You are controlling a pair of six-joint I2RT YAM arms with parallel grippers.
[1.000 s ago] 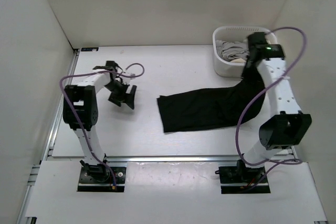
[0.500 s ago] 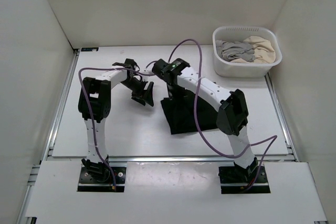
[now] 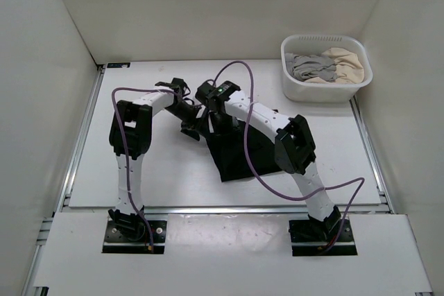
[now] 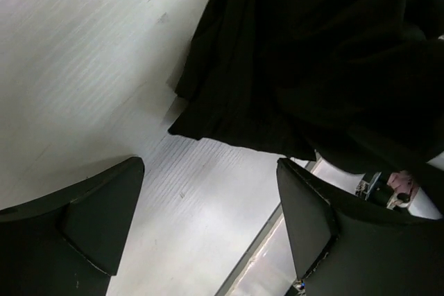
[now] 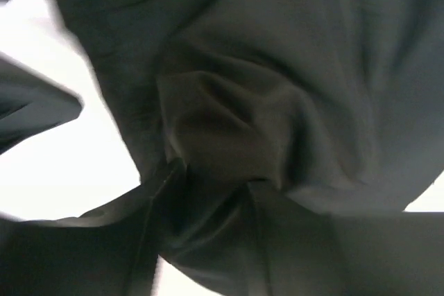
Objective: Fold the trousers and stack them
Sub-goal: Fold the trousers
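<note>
The black trousers (image 3: 253,152) lie doubled over in the middle of the table, one end folded across onto the other. My right gripper (image 3: 214,117) hangs over their left end. In the right wrist view its two fingers stand apart, with a bunched fold of the trousers (image 5: 277,67) still lying between them at the right gripper (image 5: 211,178). My left gripper (image 3: 194,128) sits just left of that same end. It is open over bare table, left gripper (image 4: 208,220), with the trousers' edge (image 4: 312,53) ahead of the fingertips.
A white basket (image 3: 312,92) stands at the back right with a grey garment (image 3: 309,67) and a beige garment (image 3: 345,60) inside. The two arms crowd together at the trousers' left end, and purple cables arc above them. White walls enclose the table (image 3: 152,168).
The right arm swung from beside the basket across to the left, carrying the trouser end over and folding the cloth; its jaws have parted. The left gripper moved right, up to the trousers' edge.
</note>
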